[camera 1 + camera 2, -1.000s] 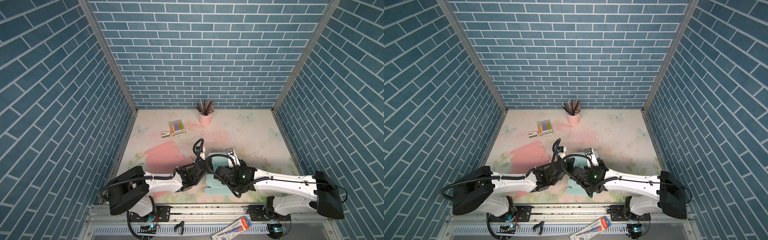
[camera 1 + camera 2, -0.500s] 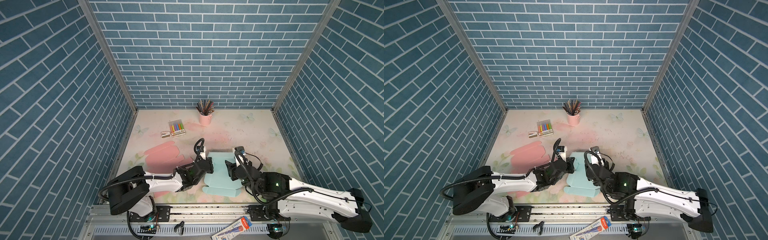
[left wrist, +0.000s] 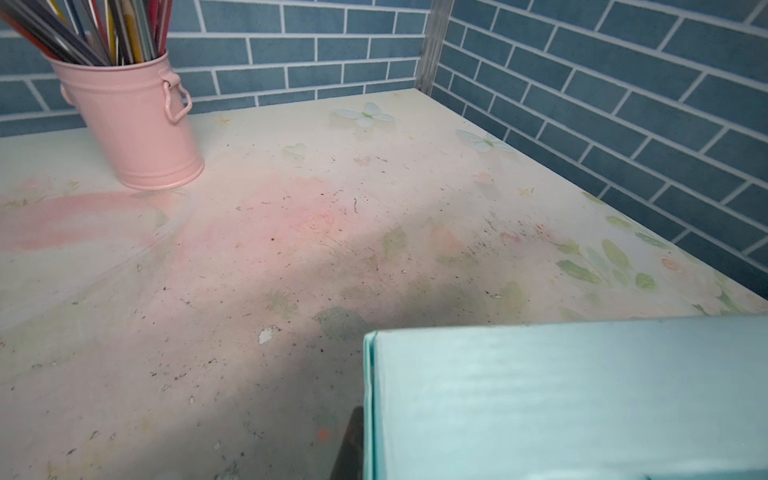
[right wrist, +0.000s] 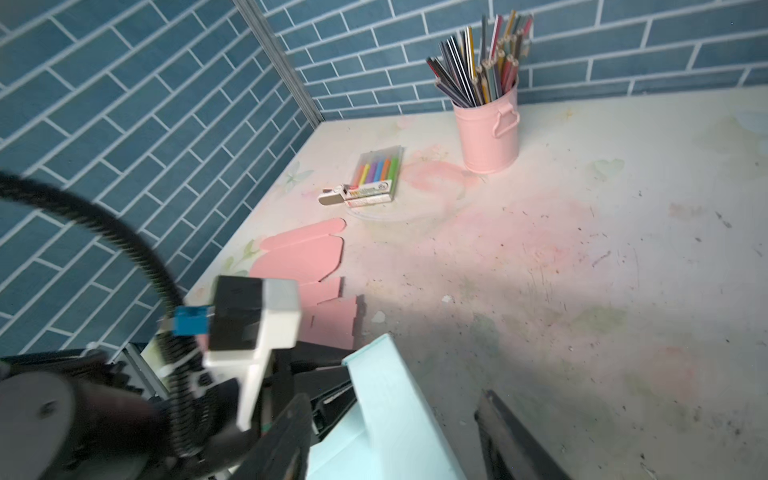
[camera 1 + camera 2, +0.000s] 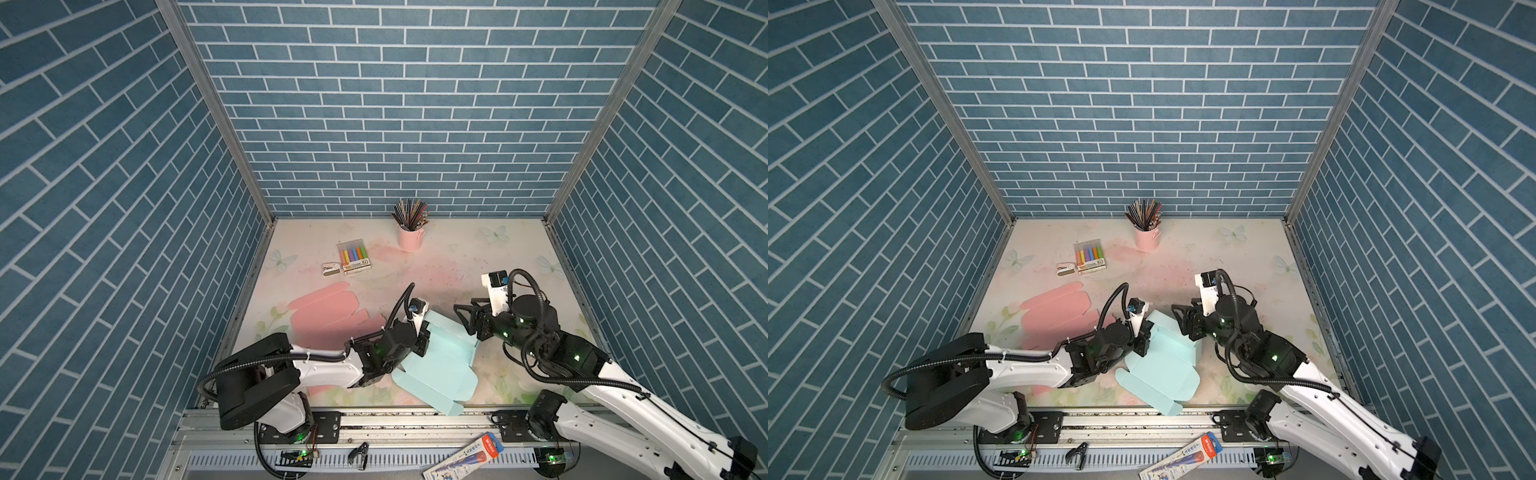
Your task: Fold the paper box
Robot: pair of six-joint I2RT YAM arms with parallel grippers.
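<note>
Left fingers (image 5: 420, 351) clamp a raised wall of the paper box (image 5: 440, 365), apparently anchoring your fold; right fingers (image 4: 503, 432) stand apart nearby.

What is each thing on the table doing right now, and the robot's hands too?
blue box, partly folded, one wall up.
pink box, flat, unfolded.
pencil cup, upright, full.
marker pack, lying flat.
left gripper, shut on blue box.
right gripper, open, empty.

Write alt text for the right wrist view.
A partly folded light blue paper box sits nearest the camera, its raised flap pinched by the left gripper, the right gripper open, holding nothing. Beyond on the floral table: a flat pink cutout, a marker pack, a pink pencil bucket.
</note>
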